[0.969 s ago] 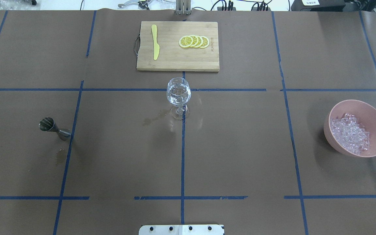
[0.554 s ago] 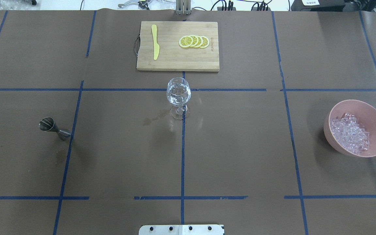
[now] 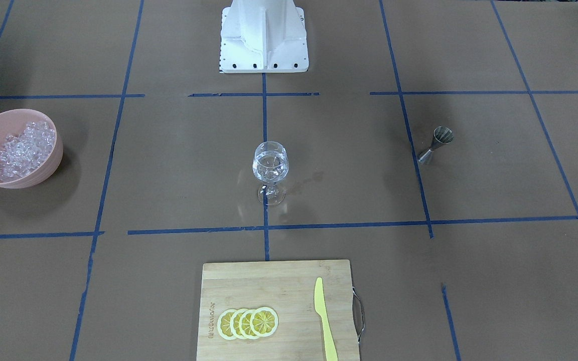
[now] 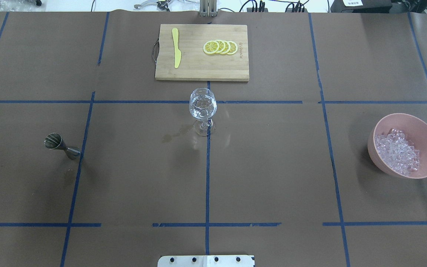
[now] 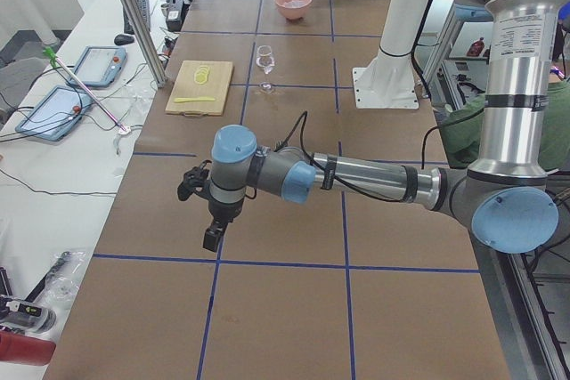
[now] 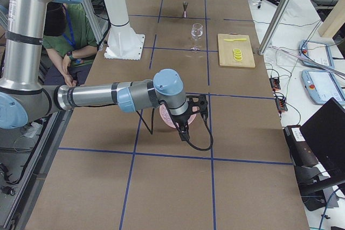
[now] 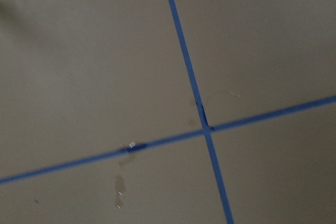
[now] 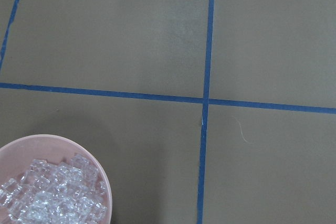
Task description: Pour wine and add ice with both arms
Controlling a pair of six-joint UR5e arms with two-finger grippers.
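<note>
The big table (image 4: 272, 167) is covered all over with brown paper. Blue tape lines (image 4: 207, 178) cut the paper into big squares. In the side views there are white benches next to the table with tablets, wires and a dark screen on them. A person in a green top (image 6: 73, 33) sits behind the robot.

A white pedestal (image 3: 264, 35) stands at the robot's edge of the table. The left arm (image 5: 356, 175) reaches out high over the paper at the robot's left end. The left gripper (image 5: 212, 236) hangs over a spot where two tape lines cross. It shows only from the side, so I cannot tell if it is clenched or let go.

The right arm (image 6: 102, 96) reaches out at the other end. The right gripper (image 6: 183, 132) hangs close to a pink bowl (image 4: 426, 129). I cannot tell how it stands either.

A wooden cutting board (image 4: 201, 70) lies at the far edge, in the middle. The pink bowl sits on the robot's right and holds a heap of ice (image 4: 397, 152). A wine glass (image 4: 202, 105) stands upright in the middle, just in front of the board. The wine (image 4: 202, 112) is in the glass, clear and hard to see. A small metal measuring cup (image 4: 60, 145) stands on the robot's left. A yellow knife (image 4: 176, 48) and four lemon slices (image 4: 221, 47) lie on the board. A little wet mark (image 4: 172, 135) is on the paper beside the glass.
</note>
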